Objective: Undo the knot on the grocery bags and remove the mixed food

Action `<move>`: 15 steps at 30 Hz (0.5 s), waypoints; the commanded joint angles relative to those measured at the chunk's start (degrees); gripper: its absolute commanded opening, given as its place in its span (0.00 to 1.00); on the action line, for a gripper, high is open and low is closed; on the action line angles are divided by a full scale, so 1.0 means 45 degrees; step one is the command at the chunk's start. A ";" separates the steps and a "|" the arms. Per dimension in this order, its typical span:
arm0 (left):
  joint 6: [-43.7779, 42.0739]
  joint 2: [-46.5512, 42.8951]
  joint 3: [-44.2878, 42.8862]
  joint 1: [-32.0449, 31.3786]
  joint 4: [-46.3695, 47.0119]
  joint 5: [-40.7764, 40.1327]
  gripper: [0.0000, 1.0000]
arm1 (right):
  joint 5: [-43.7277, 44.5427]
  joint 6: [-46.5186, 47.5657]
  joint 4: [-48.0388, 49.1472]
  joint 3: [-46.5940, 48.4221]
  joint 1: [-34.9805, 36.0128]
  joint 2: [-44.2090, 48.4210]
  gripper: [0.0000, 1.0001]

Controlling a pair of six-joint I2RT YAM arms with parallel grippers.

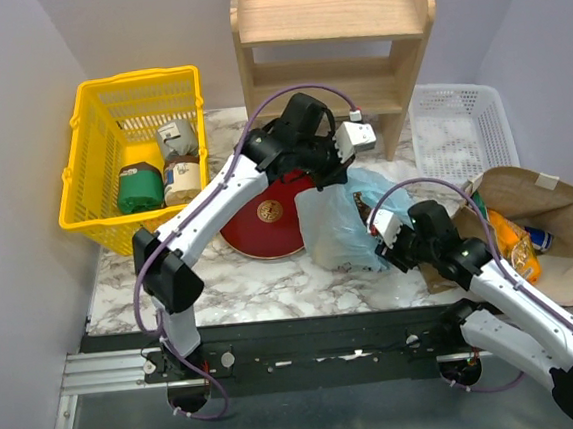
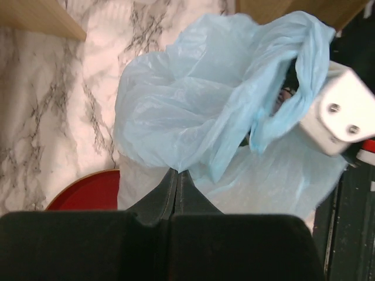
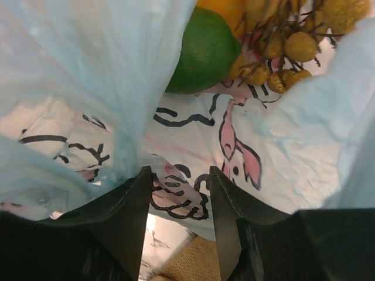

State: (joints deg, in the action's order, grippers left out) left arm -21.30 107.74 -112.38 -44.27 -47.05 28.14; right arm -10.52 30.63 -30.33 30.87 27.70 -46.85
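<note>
The light-blue plastic bag (image 1: 336,225) stands mid-table, its top open and pulled up. My left gripper (image 1: 326,178) is above it, shut on a pinch of the bag's film (image 2: 177,171). My right gripper (image 1: 382,254) is at the bag's right side, open, with a printed fold of the bag (image 3: 193,134) between its fingers (image 3: 132,205). Inside the bag I see a green fruit (image 3: 202,50), an orange fruit (image 3: 225,7) and a bunch of small yellow-brown berries (image 3: 287,41). The brown paper bag (image 1: 556,201) lies open at the right with a yellow-orange packet (image 1: 515,245) and a can (image 1: 540,239) in it.
A red plate (image 1: 265,216) lies left of the blue bag, and also shows in the left wrist view (image 2: 88,193). A yellow basket (image 1: 91,161) with jars stands at the back left, a wooden shelf (image 1: 331,30) at the back, a white mesh tray (image 1: 460,129) at the back right.
</note>
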 commanded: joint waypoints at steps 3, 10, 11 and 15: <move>-0.0227 -0.1930 0.2135 0.0014 0.0279 0.1110 0.00 | 0.0621 0.0634 -0.1618 0.0596 0.0055 0.1035 0.53; -0.0696 -0.2264 0.3624 0.0033 0.0162 -0.0272 0.10 | -0.2383 0.1608 -0.3180 0.4068 0.0035 -0.0015 0.61; -0.0890 -0.2089 0.3606 0.0091 -0.0031 -0.0567 0.20 | -0.3355 0.1939 -0.3763 0.4405 0.0074 -0.0173 0.64; -0.0912 -0.2378 0.3292 0.0540 -0.0408 -0.1508 0.58 | -0.3990 0.2181 -0.3887 0.5463 0.0074 -0.1013 0.65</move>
State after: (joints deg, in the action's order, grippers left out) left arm -24.40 98.72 -96.44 -43.79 -47.68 26.48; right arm -21.04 38.24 -43.66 51.88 27.70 -48.77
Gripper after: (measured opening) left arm 0.481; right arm 0.651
